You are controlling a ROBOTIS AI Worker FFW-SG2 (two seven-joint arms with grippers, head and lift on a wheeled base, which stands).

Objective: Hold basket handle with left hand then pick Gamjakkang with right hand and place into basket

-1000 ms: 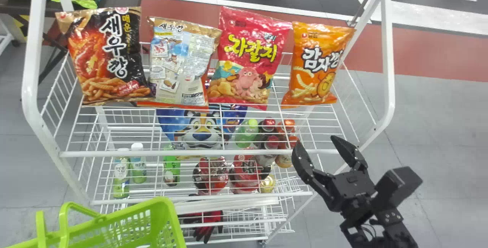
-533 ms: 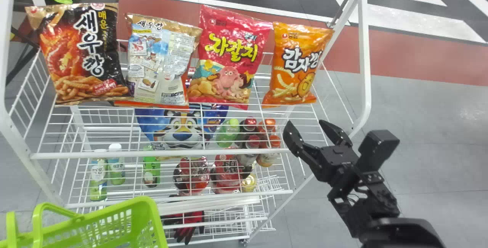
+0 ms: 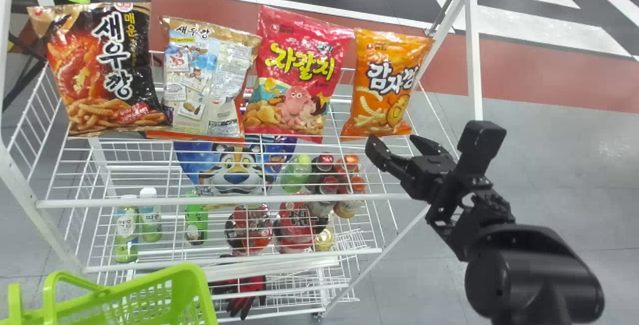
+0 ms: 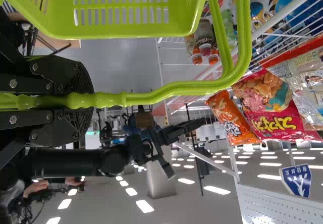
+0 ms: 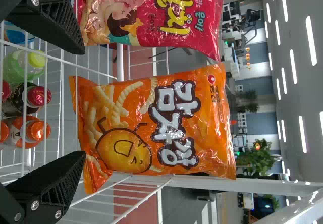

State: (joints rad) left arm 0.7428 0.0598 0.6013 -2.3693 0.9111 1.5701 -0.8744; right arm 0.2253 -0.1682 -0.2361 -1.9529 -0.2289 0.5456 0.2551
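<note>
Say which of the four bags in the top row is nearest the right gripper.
The orange Gamjakkang bag, at the right end: the right gripper is open toward it. The red bag, gold-topped one and black one stand farther left.

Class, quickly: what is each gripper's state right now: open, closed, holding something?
Left gripper: closed, holding the basket handle.
Right gripper: open, holding nothing, facing the Gamjakkang.
</note>
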